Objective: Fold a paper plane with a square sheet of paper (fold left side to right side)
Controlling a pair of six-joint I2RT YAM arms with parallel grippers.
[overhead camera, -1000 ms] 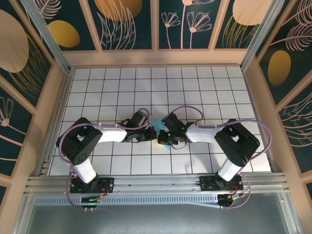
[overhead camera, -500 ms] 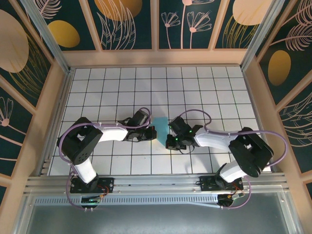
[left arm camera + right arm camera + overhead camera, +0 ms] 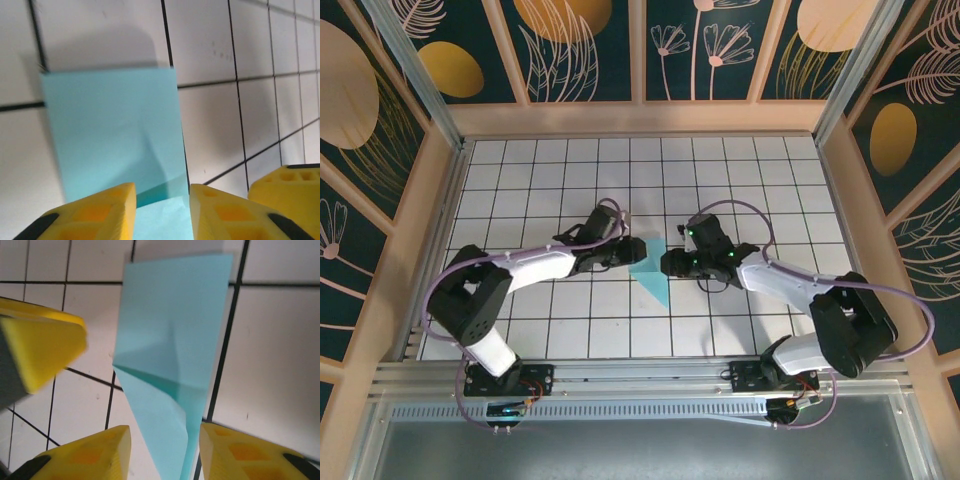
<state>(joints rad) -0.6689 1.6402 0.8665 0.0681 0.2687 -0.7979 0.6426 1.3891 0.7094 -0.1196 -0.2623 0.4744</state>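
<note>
The thin, matte teal-blue folded paper (image 3: 652,282) lies flat near the middle of the white grid-tiled table (image 3: 520,180), a little toward the near edge, with its narrow point aimed at that edge. The left gripper (image 3: 632,248) sits at the paper's far left side and the right gripper (image 3: 667,265) just beside its right side. Both pairs of yellow jaws stand moderately apart, with the paper showing in the gap below them. Neither pair appears to be pinching it.

The main risk is the paper's lightness. A jaw tip that brushes it on the way down would probably drag the whole sheet or spring a flap open, and then the left edge would not meet the right edge squarely. The grippers are also close together, so a careless sweep could make them collide over the paper.

The top view gives most of the paper's outline and its place on the table, but no detail of its layers. The left wrist view (image 3: 162,212) shows a squared-off end (image 3: 115,125) and an overlapping layer near the jaws. The right wrist view (image 3: 165,455) shows diagonal creases and one flap (image 3: 170,340) lifted slightly, suggesting a soft crease. It also shows the left gripper's yellow tip (image 3: 40,355) near the paper's edge.
</note>
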